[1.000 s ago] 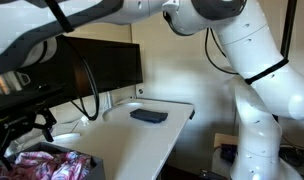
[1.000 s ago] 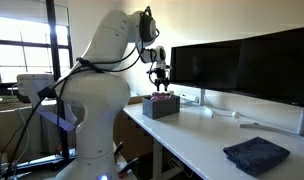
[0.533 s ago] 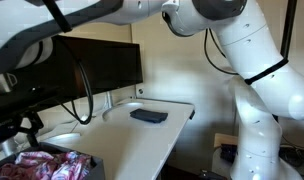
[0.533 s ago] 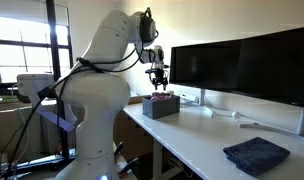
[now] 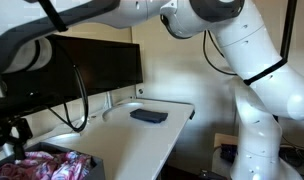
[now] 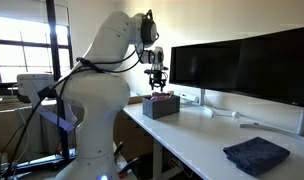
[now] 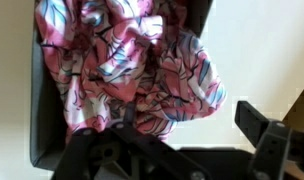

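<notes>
A pink, white and blue patterned cloth (image 7: 132, 60) lies crumpled in a dark bin (image 7: 37, 120) at the end of a white desk. It shows in both exterior views (image 5: 42, 165) (image 6: 162, 97), and so does the bin (image 5: 84, 160) (image 6: 160, 108). My gripper (image 7: 187, 135) hangs open and empty just above the bin, apart from the cloth. It also shows in both exterior views (image 5: 10, 135) (image 6: 158, 76). Nothing is between the fingers.
A dark folded cloth (image 5: 148, 115) (image 6: 256, 155) lies farther along the white desk (image 5: 142, 145). Wide dark monitors (image 5: 102, 65) (image 6: 242, 65) stand along the back of the desk, close beside the bin. The desk edge drops to the floor.
My gripper has sunk a little above the bin and drifted toward the left edge of an exterior view. The patterned cloth stays in the bin.
</notes>
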{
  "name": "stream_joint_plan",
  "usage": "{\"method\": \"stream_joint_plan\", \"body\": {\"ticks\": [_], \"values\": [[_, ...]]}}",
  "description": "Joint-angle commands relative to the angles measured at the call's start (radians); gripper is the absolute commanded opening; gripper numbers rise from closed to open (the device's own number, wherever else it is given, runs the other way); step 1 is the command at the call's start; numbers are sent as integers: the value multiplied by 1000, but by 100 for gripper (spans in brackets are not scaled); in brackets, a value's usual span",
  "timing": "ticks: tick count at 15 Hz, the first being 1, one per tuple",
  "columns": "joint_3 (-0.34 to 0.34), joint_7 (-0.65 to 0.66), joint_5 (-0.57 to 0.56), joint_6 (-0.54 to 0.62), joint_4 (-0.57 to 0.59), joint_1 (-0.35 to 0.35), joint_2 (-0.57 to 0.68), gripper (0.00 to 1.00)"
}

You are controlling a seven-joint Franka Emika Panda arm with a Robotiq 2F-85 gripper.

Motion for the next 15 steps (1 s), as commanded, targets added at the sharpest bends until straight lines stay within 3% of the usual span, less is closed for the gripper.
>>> {"method": "stream_joint_plan", "body": {"ticks": [1, 15], "values": [[33, -90, 75, -43, 22, -39, 26, 100], [10, -93, 98, -169, 82, -67, 66, 100]]}}
